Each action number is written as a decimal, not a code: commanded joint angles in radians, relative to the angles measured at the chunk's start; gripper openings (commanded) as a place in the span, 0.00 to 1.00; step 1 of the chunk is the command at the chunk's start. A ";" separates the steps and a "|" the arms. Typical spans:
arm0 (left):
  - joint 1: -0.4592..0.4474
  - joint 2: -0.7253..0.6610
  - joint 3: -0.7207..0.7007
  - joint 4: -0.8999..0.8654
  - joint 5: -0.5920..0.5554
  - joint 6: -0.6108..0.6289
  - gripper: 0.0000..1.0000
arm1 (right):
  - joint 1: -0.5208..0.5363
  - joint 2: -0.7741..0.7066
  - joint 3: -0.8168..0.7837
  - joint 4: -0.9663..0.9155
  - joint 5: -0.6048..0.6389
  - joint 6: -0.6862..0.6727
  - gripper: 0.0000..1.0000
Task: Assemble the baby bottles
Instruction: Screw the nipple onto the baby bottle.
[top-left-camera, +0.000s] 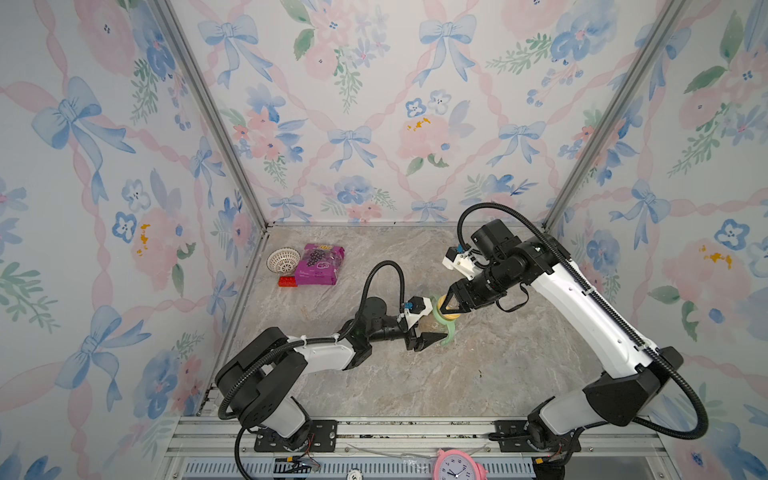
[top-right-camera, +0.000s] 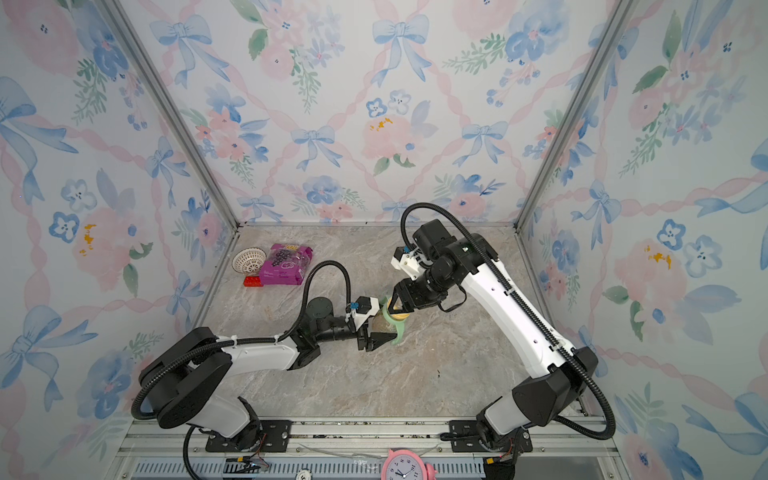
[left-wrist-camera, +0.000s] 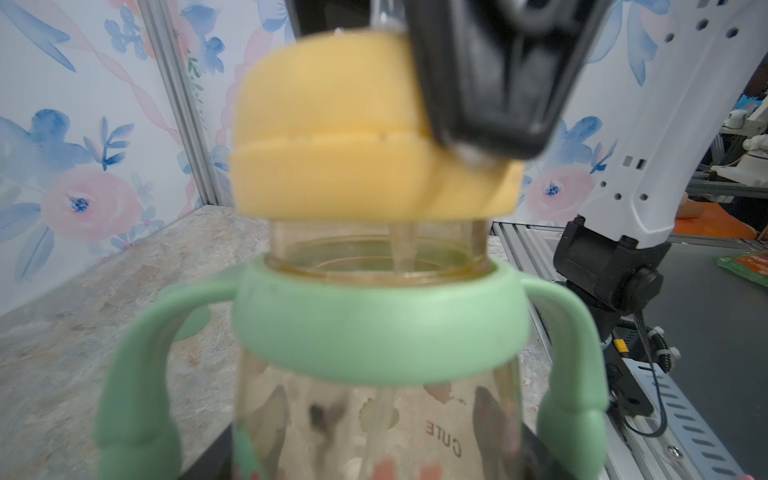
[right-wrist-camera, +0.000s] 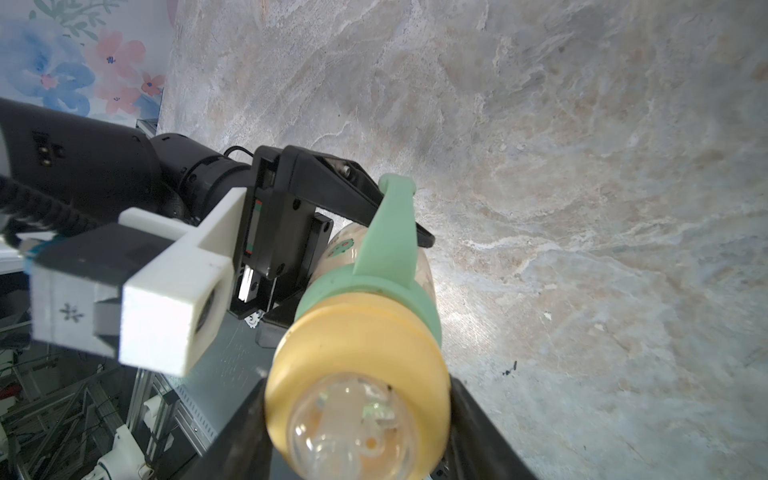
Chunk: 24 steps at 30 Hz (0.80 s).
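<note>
The baby bottle (top-left-camera: 444, 319) is held up between both arms at the middle of the table, seen in both top views. My left gripper (top-left-camera: 428, 329) is shut on the clear amber jar body (left-wrist-camera: 374, 424). A pale green two-handled ring (left-wrist-camera: 374, 324) sits around the jar's neck. My right gripper (top-left-camera: 451, 306) comes from above and is shut on the yellow collar (right-wrist-camera: 357, 353) with its clear nipple (right-wrist-camera: 349, 428). In the left wrist view the collar (left-wrist-camera: 332, 137) rests tilted over the jar's mouth, with bare neck showing below it and a straw hanging inside.
A purple snack packet (top-left-camera: 320, 264), a white lattice basket (top-left-camera: 282, 259) and a red block (top-left-camera: 288, 281) lie at the back left corner. A pink clock (top-left-camera: 457, 465) sits on the front rail. Flowered walls close in three sides.
</note>
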 joint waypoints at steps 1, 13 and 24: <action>-0.009 -0.059 0.091 0.175 0.084 -0.040 0.00 | 0.016 -0.018 -0.086 0.064 -0.123 -0.089 0.38; 0.005 -0.048 0.140 0.160 0.096 -0.077 0.00 | 0.023 -0.068 -0.184 0.076 -0.135 -0.130 0.39; -0.030 -0.099 0.101 0.033 -0.176 0.108 0.00 | 0.004 -0.001 -0.146 0.020 -0.029 -0.027 0.37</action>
